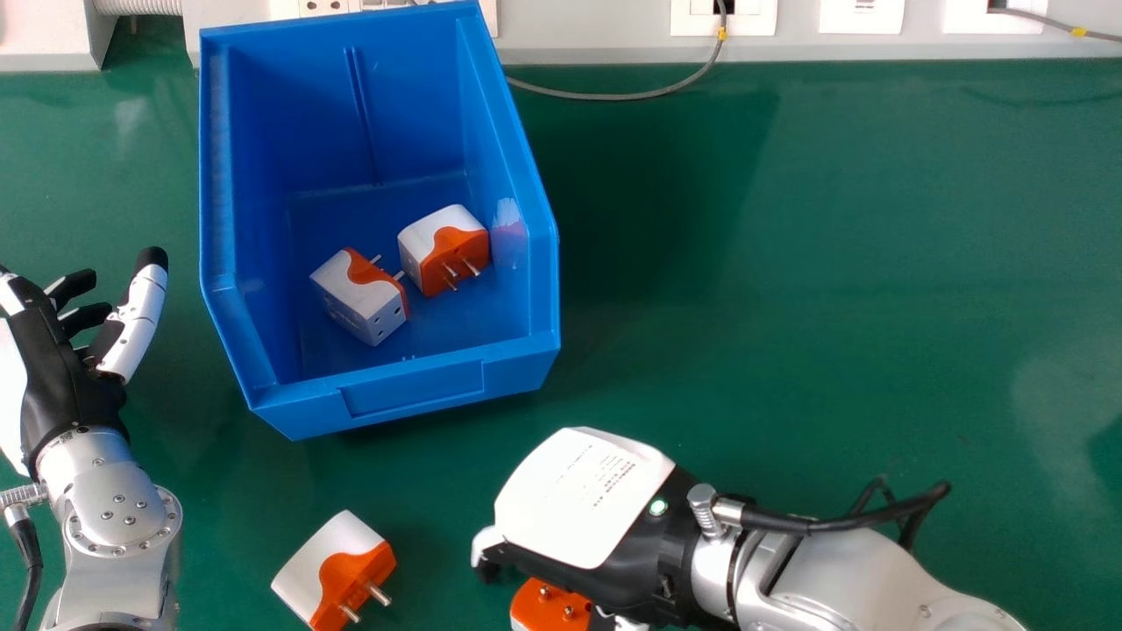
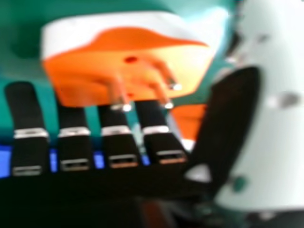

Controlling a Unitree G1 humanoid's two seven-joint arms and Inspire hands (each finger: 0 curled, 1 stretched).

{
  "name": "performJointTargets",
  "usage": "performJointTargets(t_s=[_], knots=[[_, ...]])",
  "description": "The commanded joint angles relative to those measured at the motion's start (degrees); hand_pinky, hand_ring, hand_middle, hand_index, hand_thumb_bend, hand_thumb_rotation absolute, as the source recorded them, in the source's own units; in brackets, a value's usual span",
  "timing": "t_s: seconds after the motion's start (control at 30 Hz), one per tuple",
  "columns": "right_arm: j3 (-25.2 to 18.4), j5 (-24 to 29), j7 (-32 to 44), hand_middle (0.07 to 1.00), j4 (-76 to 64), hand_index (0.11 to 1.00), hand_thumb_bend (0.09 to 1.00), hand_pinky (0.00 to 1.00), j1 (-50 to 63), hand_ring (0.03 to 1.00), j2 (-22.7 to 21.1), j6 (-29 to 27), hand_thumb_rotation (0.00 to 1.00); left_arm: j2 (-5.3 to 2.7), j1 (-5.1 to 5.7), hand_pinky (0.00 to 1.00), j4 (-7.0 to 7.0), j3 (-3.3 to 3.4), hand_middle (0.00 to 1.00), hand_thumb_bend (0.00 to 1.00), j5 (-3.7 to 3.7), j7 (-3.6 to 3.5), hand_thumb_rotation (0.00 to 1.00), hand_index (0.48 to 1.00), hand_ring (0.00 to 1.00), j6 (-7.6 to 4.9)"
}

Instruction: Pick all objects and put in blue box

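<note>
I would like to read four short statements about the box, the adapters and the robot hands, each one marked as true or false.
1. Two adapters lie inside the blue box. True.
2. The left robot hand holds an adapter. False: the left robot hand is empty, beside the box.
3. All the adapters are in the box. False: an adapter lies on the table.
4. The adapters are partly white, partly orange. True.

We've 2 plugs (image 1: pixel 364 302) in the box (image 1: pixel 412 392), 3rd plug (image 1: pixel 302 565) on counter (image 1: pixel 833 263), 4th plug (image 1: pixel 539 609) partly hidden by R robot hand (image 1: pixel 587 499); L robot hand (image 1: pixel 66 377) left of box.
</note>
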Motion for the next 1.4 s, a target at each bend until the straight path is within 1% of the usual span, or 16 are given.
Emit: performJointTargets(t_s=[0.0, 0.03, 0.07, 0.2, 0.4, 0.47, 0.5, 0.6, 0.67, 0.8, 0.87, 0.97, 1.1, 1.13, 1.23, 1.37], knots=[[-1.0, 1.75, -2.07, 0.648, -0.08, 0.64, 0.616, 0.41, -0.16, 0.548, 0.26, -1.47, 0.22, 0.05, 0.54, 0.59, -0.71, 0.11, 0.81, 0.64, 0.0, -0.37, 0.54, 0.872, 0.74, 0.49], [-1.21, 2.18, -2.46, 0.617, 0.13, 0.586, 0.58, 0.37, -0.16, 0.515, 0.27, -1.86, 0.19, 0.06, 0.52, 0.59, -0.75, 0.11, 0.81, 0.64, -0.01, -0.41, 0.54, 0.872, 0.74, 0.53], [-1.4, 2.61, -2.54, 0.607, 0.21, 0.567, 0.567, 0.36, -0.14, 0.503, 0.31, -2.06, 0.18, 0.08, 0.5, 0.58, -0.74, 0.12, 0.81, 0.64, -0.01, -0.46, 0.54, 0.872, 0.74, 0.53], [-1.93, 4.35, -1.68, 0.582, 0.13, 0.53, 0.542, 0.34, 0.04, 0.477, 0.54, -2.3, 0.15, 0.11, 0.54, 0.59, -0.64, 0.15, 0.81, 0.64, -0.04, -0.63, 0.54, 0.872, 0.74, 0.3], [-2.39, 6.26, -2.01, 0.561, 0.59, 0.506, 0.527, 0.33, -0.06, 0.461, 0.39, -3.02, 0.14, 0.28, 0.3, 0.59, 0.27, 0.2, 0.82, 0.64, 0.02, -0.67, 0.54, 0.873, 0.74, 0.0], [-2.48, 6.46, -2.27, 0.556, 0.72, 0.503, 0.525, 0.33, -0.16, 0.458, 0.32, -3.24, 0.13, 0.31, 0.28, 0.59, 0.3, 0.2, 0.82, 0.64, 0.06, -0.63, 0.54, 0.874, 0.74, 0.03], [-2.55, 6.43, -2.45, 0.54, 0.71, 0.503, 0.525, 0.33, -0.16, 0.455, 0.28, -3.35, 0.11, 0.31, 0.28, 0.59, 0.3, 0.22, 0.82, 0.64, 0.04, -0.63, 0.54, 0.874, 0.74, 0.07], [-2.79, 6.31, -2.7, 0.517, 0.66, 0.504, 0.526, 0.33, -0.15, 0.45, 0.28, -3.46, 0.07, 0.26, 0.38, 0.59, 0.11, 0.15, 0.82, 0.64, 0.16, -0.47, 0.54, 0.874, 0.74, 0.19], [-3.03, 6.38, -2.93, 0.501, 0.66, 0.505, 0.527, 0.33, -0.16, 0.447, 0.33, -3.58, 0.04, 0.32, 0.31, 0.58, 0.3, 0.07, 0.82, 0.64, 0.26, -0.43, 0.54, 0.875, 0.74, 0.2], [-3.67, 6.96, -3.09, 0.489, 0.59, 0.506, 0.527, 0.33, -0.64, 0.442, 0.54, -3.77, 0.03, 0.39, 0.24, 0.58, 0.45, 0.0, 0.82, 0.64, 0.32, -0.47, 0.54, 0.875, 0.74, 0.17], [-4.32, 7.71, -3.21, 0.477, 0.49, 0.51, 0.527, 0.33, -1.2, 0.437, 0.5, -4.31, 0.02, 0.35, 0.33, 0.59, 0.21, -0.04, 0.82, 0.64, 0.37, -0.42, 0.54, 0.875, 0.74, 0.24], [-6.13, 10.03, -3.3, 0.47, 0.43, 0.513, 0.526, 0.33, -2.58, 0.432, 0.2, -5.55, 0.01, 0.36, 0.34, 0.59, 0.25, -0.05, 0.82, 0.64, 0.37, -0.41, 0.54, 0.875, 0.74, 0.19], [-10.49, 13.44, -5.58, 0.464, -0.07, 0.511, 0.526, 0.31, -3.73, 0.405, 0.01, -6.5, 0.01, 0.42, 0.16, 0.59, 0.74, -0.01, 0.82, 0.64, 0.31, -0.43, 0.53, 0.875, 0.74, -0.01], [-11.54, 13.81, -6.87, 0.464, -0.2, 0.511, 0.526, 0.31, -3.58, 0.405, 0.11, -6.81, 0.01, 0.44, 0.1, 0.59, 0.89, 0.01, 0.82, 0.64, 0.29, -0.43, 0.53, 0.875, 0.74, -0.07], [-14.26, 14.25, -11.61, 0.469, 0.02, 0.503, 0.527, 0.27, -3.35, 0.363, 0.32, -8.24, 0.01, 0.41, -0.07, 0.59, 1.29, 0.08, 0.82, 0.64, 0.16, -0.51, 0.53, 0.875, 0.74, -0.24], [-17.07, 13.73, -18.68, 0.461, 1.53, 0.493, 0.526, 0.23, -3.69, 0.322, 0.63, -10.57, 0.0, 0.29, 0.0, 0.59, 0.76, 0.03, 0.82, 0.63, 0.15, -0.48, 0.53, 0.874, 0.74, -0.03]])
